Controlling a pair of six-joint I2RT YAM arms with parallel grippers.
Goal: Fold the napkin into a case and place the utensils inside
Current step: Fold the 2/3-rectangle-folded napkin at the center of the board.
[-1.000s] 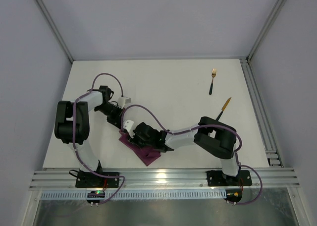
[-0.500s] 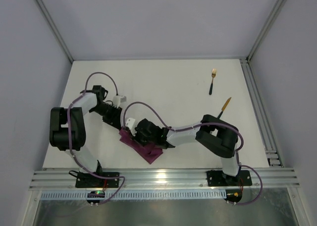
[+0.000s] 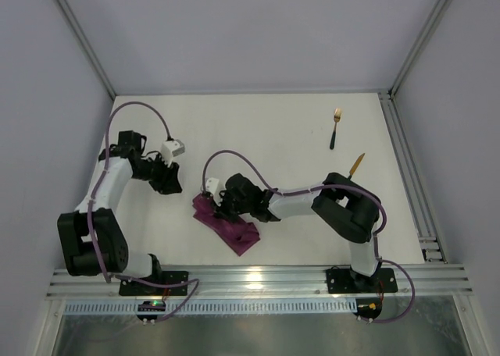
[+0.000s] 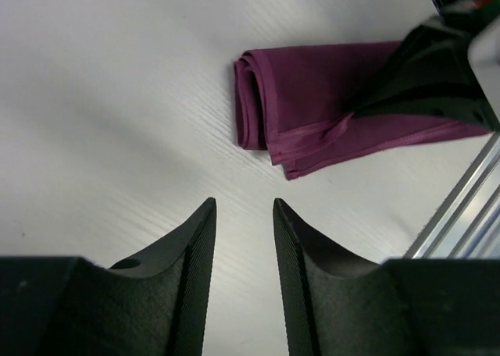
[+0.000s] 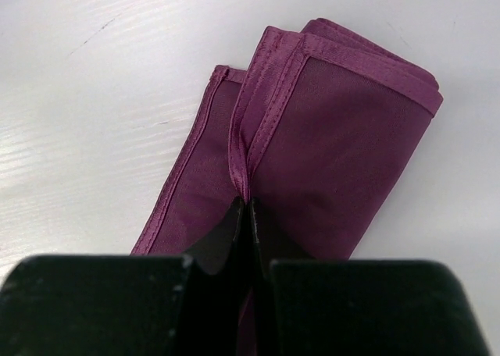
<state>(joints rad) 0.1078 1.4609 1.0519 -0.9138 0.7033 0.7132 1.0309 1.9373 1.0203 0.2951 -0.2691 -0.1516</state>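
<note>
The magenta napkin lies near the table's front edge, folded into a narrow oblong case. It also shows in the left wrist view and the right wrist view. My right gripper is shut on a hem fold of the napkin's upper layer, near its left end. My left gripper is open and empty over bare table, left of the napkin and apart from it. The gold fork and gold-bladed knife lie at the far right, away from both grippers.
An aluminium rail runs along the near edge and another rail along the right edge. Grey enclosure walls surround the white table. The right arm's body shows over the napkin in the left wrist view.
My left arm has let go and drawn back to the left, away from the napkin. My right gripper has closed on the cloth and shifted slightly up and left.
</note>
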